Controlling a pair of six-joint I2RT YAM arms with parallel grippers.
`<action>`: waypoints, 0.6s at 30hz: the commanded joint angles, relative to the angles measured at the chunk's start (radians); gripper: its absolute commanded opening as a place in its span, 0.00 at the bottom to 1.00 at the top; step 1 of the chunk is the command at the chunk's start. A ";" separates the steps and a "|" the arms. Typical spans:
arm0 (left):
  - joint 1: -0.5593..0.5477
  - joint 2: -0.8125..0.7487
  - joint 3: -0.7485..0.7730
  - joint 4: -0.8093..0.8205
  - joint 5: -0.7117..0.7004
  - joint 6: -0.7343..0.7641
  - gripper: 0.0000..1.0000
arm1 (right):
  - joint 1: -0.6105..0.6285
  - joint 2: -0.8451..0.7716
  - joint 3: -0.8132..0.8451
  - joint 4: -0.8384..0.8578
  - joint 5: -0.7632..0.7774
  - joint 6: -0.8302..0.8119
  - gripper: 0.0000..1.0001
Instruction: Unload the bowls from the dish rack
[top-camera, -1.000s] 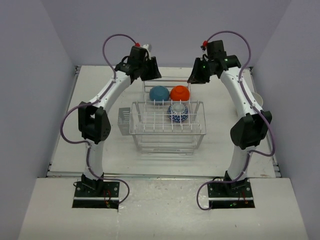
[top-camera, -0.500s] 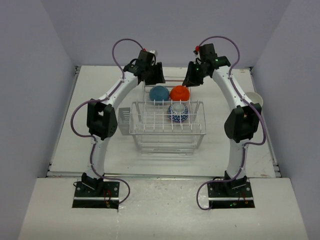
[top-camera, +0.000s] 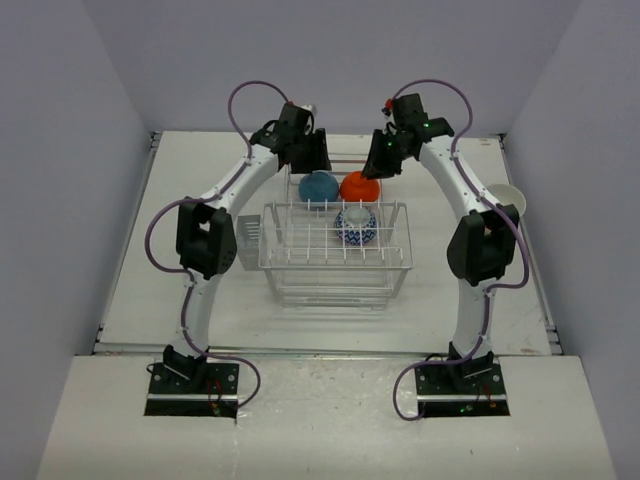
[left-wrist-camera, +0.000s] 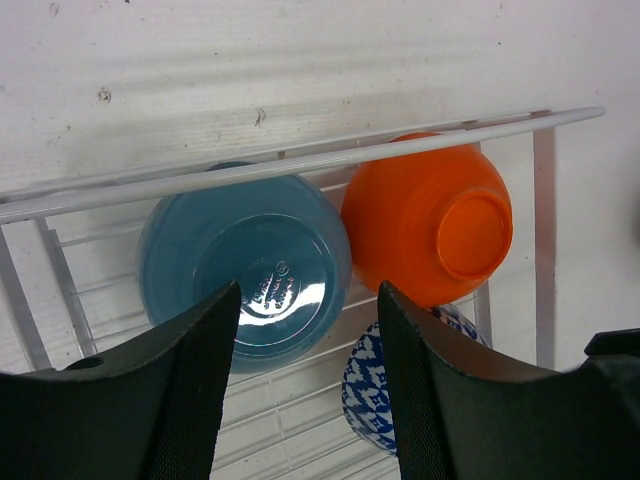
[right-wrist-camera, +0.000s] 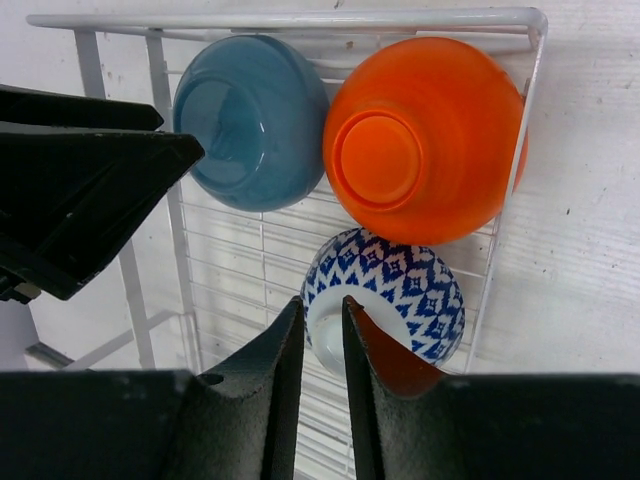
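Observation:
The white wire dish rack (top-camera: 300, 262) stands mid-table. At its far end a blue bowl (top-camera: 318, 186) and an orange bowl (top-camera: 360, 186) lie bottom-up, with a blue-and-white patterned bowl (top-camera: 356, 226) nearer. My left gripper (top-camera: 310, 158) hovers over the rack's far rail, above the blue bowl (left-wrist-camera: 245, 262); it (left-wrist-camera: 308, 292) is open and empty. My right gripper (top-camera: 379, 163) hovers just behind the orange bowl (right-wrist-camera: 425, 140); it (right-wrist-camera: 321, 300) is nearly shut, with a narrow gap and nothing in it, above the patterned bowl (right-wrist-camera: 390, 285).
A cream bowl (top-camera: 507, 197) sits on the table at the right, by the right arm. The small cutlery cup (top-camera: 248, 240) hangs on the rack's left side. The left arm's black gripper body (right-wrist-camera: 80, 190) is close on the left in the right wrist view.
Both arms have swung inward toward each other, and both grippers now hang over the far end of the rack above the bowls. The bowls have not moved.

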 joint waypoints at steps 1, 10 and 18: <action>-0.009 0.001 0.026 0.004 0.032 0.007 0.59 | 0.016 0.009 0.043 -0.017 -0.012 0.011 0.22; -0.018 -0.068 -0.077 0.004 0.034 0.021 0.55 | 0.044 -0.072 -0.090 -0.049 -0.010 -0.057 0.17; -0.018 -0.059 -0.040 -0.033 0.031 0.023 0.48 | 0.052 -0.127 -0.216 -0.041 -0.004 -0.071 0.06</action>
